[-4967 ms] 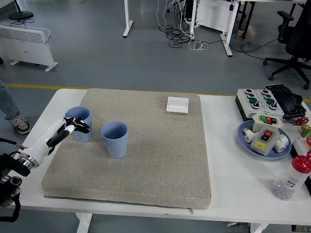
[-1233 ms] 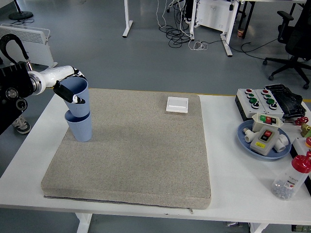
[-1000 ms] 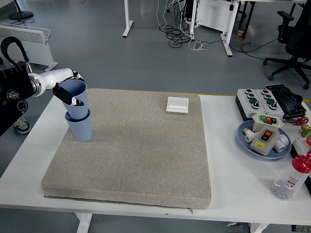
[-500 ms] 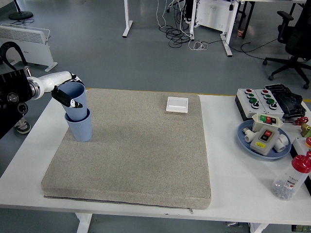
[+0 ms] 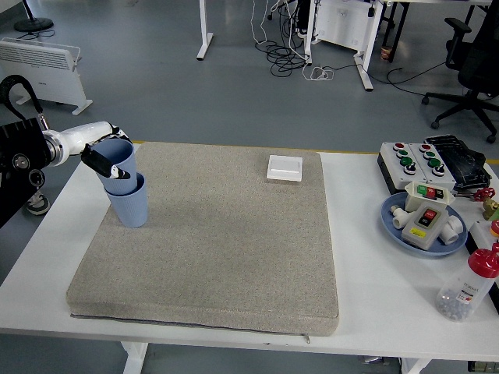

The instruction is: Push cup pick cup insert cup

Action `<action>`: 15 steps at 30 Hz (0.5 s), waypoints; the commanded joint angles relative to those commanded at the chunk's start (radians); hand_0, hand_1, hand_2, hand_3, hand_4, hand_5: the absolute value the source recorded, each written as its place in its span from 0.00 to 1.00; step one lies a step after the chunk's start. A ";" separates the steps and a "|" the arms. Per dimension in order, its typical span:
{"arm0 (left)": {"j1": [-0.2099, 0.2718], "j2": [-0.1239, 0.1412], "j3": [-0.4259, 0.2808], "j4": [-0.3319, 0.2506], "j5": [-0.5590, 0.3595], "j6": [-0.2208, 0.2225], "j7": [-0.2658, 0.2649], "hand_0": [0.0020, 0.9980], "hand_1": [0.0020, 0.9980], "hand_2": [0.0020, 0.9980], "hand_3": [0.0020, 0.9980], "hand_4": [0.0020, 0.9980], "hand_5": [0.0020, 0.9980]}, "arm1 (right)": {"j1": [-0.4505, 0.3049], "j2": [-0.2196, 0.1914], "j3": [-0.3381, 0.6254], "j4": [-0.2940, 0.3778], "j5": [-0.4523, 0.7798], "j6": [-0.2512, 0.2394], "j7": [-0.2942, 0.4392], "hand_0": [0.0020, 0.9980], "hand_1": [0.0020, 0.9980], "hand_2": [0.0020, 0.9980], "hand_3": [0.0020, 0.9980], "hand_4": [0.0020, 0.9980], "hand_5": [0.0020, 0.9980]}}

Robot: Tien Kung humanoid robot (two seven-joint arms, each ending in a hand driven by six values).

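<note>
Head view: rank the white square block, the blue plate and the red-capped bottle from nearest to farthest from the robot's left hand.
From the left hand, shut on the upper blue cup:
1. White square block, at the mat's far edge, right of centre.
2. Blue plate, on the table's right side.
3. Red-capped bottle, near the right front corner.

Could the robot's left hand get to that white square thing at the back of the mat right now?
Probably not at once: the left hand is shut on the upper cup, partly nested in the lower cup. The mat towards the white square lies bare.
</note>
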 joint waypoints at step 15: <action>0.007 -0.007 -0.017 0.049 -0.028 0.042 -0.044 0.98 0.98 1.00 1.00 1.00 0.54 | 0.001 0.000 -0.002 0.000 0.005 0.000 0.001 0.73 0.65 0.65 0.58 0.13 0.48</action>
